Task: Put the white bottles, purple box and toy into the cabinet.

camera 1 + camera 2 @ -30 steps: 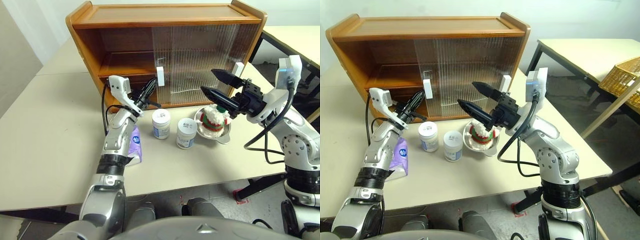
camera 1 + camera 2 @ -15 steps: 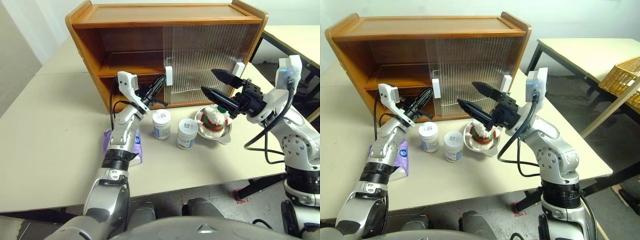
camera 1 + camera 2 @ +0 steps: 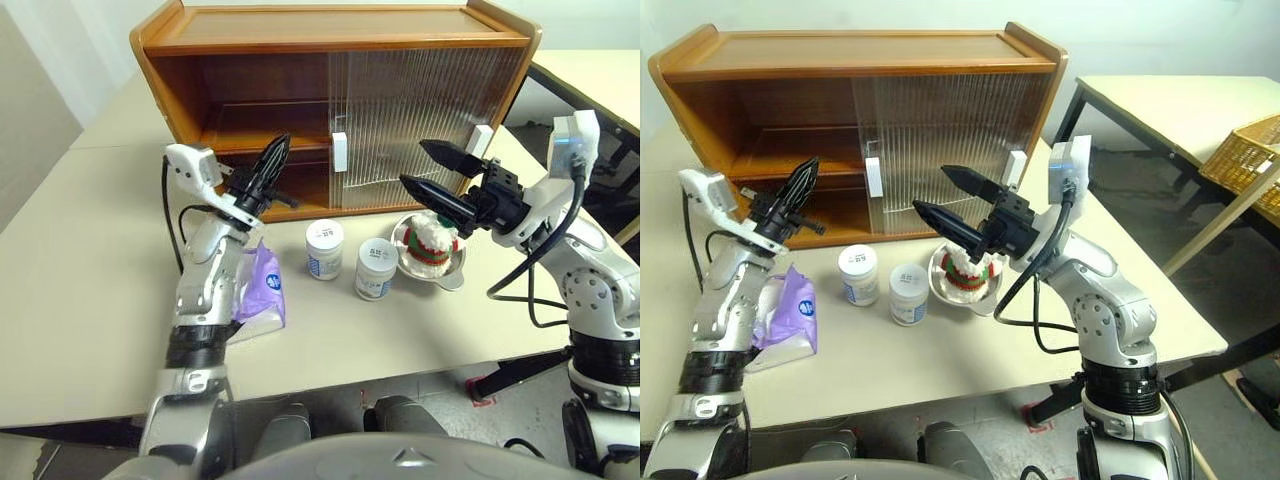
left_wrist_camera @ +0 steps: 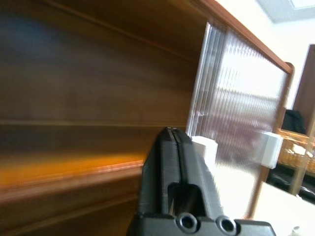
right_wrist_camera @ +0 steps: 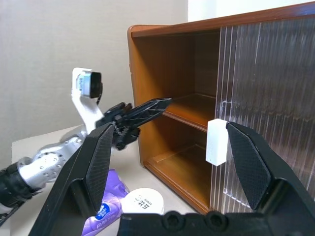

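The cabinet (image 3: 190, 90) stands at the back of the table, its left half open and both ribbed doors (image 3: 420, 110) stacked to the right. My left gripper (image 3: 279, 146) is shut and empty, held in front of the open half, level with the inner shelf. The purple box (image 3: 258, 296) lies under my left forearm. Two white bottles (image 3: 323, 248) (image 3: 374, 268) stand before the cabinet. The toy (image 3: 428, 240) sits in a steel bowl. Above the toy my right gripper (image 3: 412, 163) hovers open and holds nothing.
The steel bowl (image 3: 450, 270) sits right of the bottles, near the cabinet's front. White door handles (image 3: 339, 152) stick out at mid-cabinet. A second table (image 3: 1160, 100) with a wicker basket (image 3: 1240, 150) stands to the right. The table's front edge is close to me.
The left door slid right, opening the cabinet's left half. My left gripper then drew away from the handle, leftward and upward, uncovering the purple box. The right arm stayed still.
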Robot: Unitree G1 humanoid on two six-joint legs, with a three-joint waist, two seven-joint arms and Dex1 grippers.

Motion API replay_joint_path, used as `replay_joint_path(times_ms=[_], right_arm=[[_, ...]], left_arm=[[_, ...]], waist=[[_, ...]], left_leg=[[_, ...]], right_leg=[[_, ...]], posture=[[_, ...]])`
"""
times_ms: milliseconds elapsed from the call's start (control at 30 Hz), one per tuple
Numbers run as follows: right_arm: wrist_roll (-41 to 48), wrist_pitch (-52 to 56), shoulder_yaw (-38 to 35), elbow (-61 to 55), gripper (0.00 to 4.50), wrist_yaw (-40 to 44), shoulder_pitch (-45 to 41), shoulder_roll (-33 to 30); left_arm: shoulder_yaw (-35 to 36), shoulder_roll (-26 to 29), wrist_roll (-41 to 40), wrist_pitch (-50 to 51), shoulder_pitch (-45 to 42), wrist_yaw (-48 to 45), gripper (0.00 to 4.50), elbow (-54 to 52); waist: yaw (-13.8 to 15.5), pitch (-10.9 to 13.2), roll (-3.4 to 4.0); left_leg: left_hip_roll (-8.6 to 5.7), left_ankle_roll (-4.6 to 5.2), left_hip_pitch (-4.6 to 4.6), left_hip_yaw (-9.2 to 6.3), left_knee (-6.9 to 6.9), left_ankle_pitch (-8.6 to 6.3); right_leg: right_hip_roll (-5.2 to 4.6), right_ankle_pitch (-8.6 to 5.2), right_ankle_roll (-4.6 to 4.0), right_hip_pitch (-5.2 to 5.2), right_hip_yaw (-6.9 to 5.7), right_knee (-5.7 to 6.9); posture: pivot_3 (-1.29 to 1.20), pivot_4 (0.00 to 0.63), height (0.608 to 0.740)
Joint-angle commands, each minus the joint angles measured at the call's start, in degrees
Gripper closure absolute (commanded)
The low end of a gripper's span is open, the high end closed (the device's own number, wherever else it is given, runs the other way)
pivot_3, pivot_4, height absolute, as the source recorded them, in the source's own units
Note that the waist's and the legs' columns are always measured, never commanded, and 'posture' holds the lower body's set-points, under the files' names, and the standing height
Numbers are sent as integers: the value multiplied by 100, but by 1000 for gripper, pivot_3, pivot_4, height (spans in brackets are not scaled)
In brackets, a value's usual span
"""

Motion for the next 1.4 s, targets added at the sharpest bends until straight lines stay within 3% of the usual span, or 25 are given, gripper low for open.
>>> replay_joint_path(times_ms=[33, 167, 333, 833, 1400], right_arm=[[-21, 53, 75, 74, 0, 73, -77, -24], [-44, 40, 114, 181, 0, 163, -150, -16], [-80, 19, 206, 424, 0, 345, -317, 23], [-133, 44, 357, 664, 0, 605, -474, 120], [-138, 41, 349, 660, 0, 569, -506, 131]], left_arm=[[20, 367, -325, 577, 526, -369, 3294, -539], [223, 736, -524, 743, 1199, -581, 1892, -880], [626, 880, -345, 172, 2510, -689, 95, -1471], [746, 81, 26, -685, 4717, -177, 39, -2141], [413, -124, 443, -1096, 4863, -159, 39, -969]], waist=[[17, -1, 1], [48, -1, 4], [93, 1, 11], [369, 13, 37], [399, 17, 44]], left_leg=[[1, -1, 0, 0, 0, -1], [15, -9, -1, -3, -2, -6], [43, -22, -2, -4, -14, -12], [65, -73, -5, 1, -23, -41], [82, -102, -3, 3, -23, -59]], right_leg=[[0, -5, -12, -1, 0, 0], [-3, 3, -66, -11, 5, 1], [9, -7, -83, -29, 5, 3], [14, -39, -156, -63, -3, 45], [18, -79, -172, -82, -2, 96]], posture=[[-143, 27, 740], [-126, 27, 740], [-81, 33, 740], [-35, 49, 740], [-54, 50, 740]])
